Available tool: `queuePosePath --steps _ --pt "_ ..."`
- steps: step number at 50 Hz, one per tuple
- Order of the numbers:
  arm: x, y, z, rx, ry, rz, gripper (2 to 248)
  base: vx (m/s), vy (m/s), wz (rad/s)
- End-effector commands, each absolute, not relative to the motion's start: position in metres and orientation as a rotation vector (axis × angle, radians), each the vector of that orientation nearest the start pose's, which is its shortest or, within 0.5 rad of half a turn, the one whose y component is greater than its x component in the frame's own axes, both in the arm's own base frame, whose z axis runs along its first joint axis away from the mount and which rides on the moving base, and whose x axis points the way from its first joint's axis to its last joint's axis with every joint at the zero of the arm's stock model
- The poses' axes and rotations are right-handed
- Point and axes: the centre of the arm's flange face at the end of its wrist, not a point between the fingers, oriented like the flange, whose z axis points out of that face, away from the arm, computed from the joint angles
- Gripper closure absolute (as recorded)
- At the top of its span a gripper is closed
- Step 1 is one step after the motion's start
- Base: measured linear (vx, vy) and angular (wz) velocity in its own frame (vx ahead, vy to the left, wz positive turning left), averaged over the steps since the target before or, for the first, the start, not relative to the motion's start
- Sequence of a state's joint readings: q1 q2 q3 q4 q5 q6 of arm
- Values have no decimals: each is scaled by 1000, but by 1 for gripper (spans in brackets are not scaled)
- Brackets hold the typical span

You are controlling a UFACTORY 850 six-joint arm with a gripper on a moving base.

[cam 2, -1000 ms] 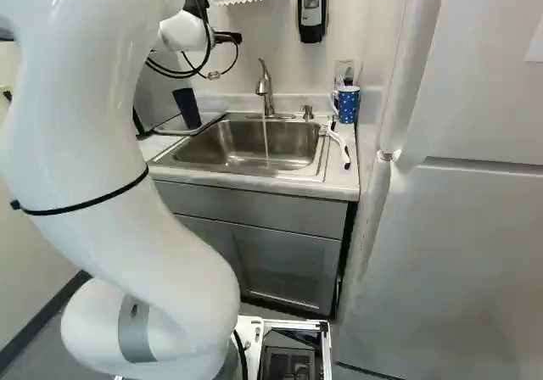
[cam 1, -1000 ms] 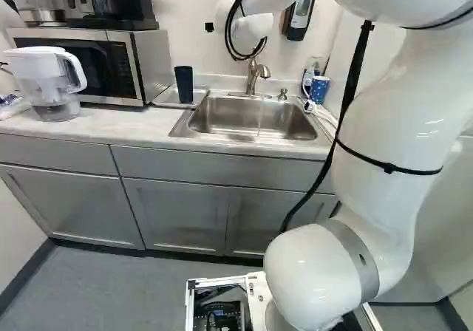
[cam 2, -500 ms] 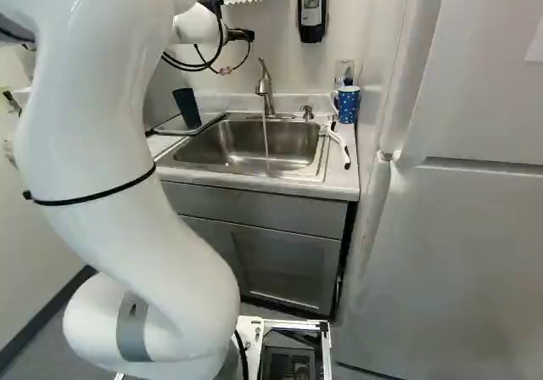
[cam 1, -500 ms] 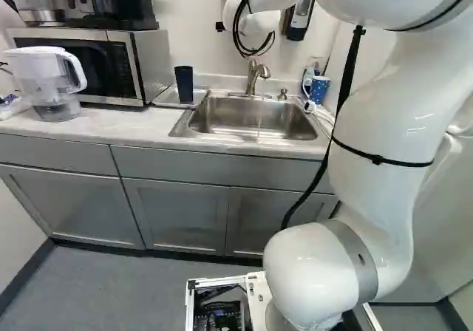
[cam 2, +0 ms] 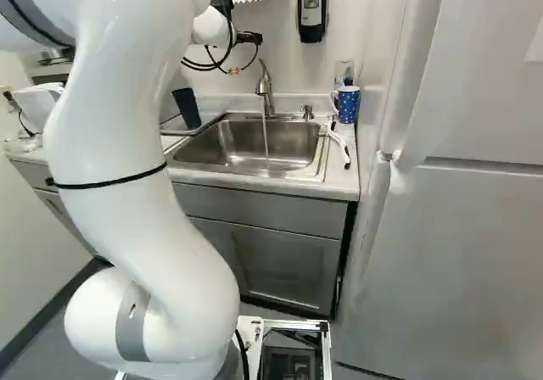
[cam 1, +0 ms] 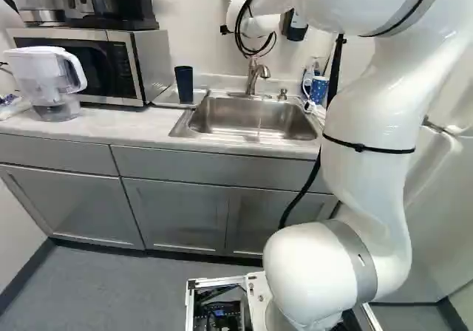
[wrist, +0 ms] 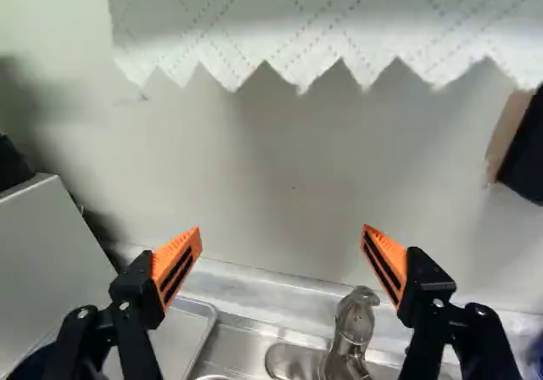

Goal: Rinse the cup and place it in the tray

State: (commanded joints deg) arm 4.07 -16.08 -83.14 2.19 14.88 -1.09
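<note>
The dark cup (cam 1: pixel 184 86) stood upright in the tray (cam 1: pixel 167 99), at ten o'clock from the sink (cam 1: pixel 236 113) in the left base view; whether it had been rinsed could not be told. Water ran from the tap (cam 1: pixel 253 78) at twelve. If rinsing remained, the tool (wrist: pixel 281 230), spread wide and holding nothing, needed to clear the spout, descend squarely around the cup and close gently. The arm (cam 1: pixel 373 131) arched high towards the counter (cam 1: pixel 92 128), its wrist raised, tool facing the wall (wrist: pixel 288 168).
</note>
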Motion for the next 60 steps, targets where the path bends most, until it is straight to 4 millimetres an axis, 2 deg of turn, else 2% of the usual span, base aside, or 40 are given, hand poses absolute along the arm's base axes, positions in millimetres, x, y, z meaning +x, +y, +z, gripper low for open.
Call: queuePosePath --steps 8,60 --pt "653 47 695 -2357 -55 -1997 3 0 0 0" --pt "645 47 681 -2516 -66 -1793 3 0 0 0"
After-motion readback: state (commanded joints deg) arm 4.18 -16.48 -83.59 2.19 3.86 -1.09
